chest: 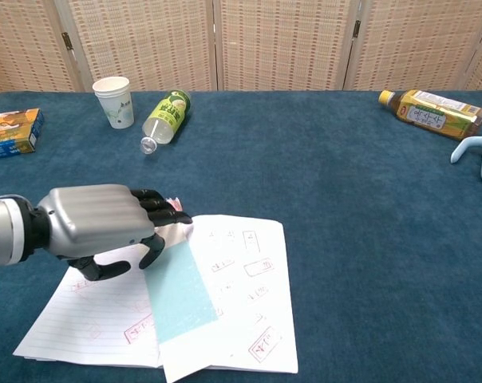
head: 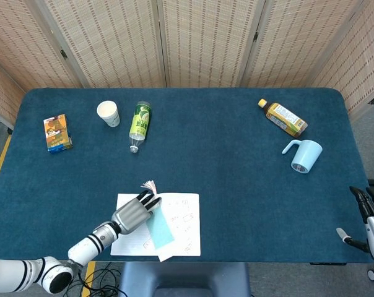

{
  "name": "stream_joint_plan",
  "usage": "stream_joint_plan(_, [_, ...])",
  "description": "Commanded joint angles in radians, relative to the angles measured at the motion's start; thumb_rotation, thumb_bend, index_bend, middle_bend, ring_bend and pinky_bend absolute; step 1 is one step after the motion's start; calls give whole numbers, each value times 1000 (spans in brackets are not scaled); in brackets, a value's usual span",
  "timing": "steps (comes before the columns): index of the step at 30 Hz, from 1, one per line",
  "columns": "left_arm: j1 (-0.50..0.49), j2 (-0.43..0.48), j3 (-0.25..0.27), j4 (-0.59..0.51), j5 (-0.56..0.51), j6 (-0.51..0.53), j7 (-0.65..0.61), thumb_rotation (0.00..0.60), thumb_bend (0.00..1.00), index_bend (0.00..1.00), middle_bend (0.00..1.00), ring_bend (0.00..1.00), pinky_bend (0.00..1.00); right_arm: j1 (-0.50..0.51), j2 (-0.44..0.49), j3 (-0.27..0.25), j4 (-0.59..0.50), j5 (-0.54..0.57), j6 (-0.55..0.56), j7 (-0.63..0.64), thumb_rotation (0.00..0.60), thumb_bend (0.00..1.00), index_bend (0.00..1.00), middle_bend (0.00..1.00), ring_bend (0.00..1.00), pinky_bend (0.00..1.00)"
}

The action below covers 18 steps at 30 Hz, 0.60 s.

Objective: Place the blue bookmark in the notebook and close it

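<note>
Blue bookmark (chest: 179,291) on open notebook (chest: 249,295); left hand (chest: 105,227) seemingly empty, spread.

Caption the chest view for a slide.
Left hand over the open notebook, fingertips at the blue bookmark lying across its pages.

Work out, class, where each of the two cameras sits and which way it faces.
Head view: high above the near edge, looking down on the whole table; left hand and right hand show.
Chest view: low at the near edge, looking across toward the screens; only the left hand shows.
Shared: notebook, blue bookmark.
</note>
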Motion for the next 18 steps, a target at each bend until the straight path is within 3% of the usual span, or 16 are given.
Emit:
stream_joint_plan(1, [-7, -8, -9, -2, -4, 1, 5, 600, 530, 279, 0, 0, 85, -1, 0, 0, 0, 0, 2, 1, 600, 113, 37, 128, 40, 120])
stream_joint_plan(10, [-24, -22, -28, -12, -10, 4, 12, 600, 530, 275, 0, 0, 85, -3, 0, 0, 1, 2, 3, 3, 600, 113, 37, 128, 40, 120])
stream_joint_plan(16, [-10, -39, -32, -2, 65, 48, -35, 600, 523, 220, 0, 0, 85, -3, 0, 1, 5, 1, 4, 7, 600, 113, 37, 128, 40, 120])
stream_joint_plan(18, [7, -45, -23, 15, 111, 79, -60, 600, 481, 180, 0, 0, 85, -3, -1, 1, 6, 1, 4, 9, 600, 113, 37, 128, 40, 120])
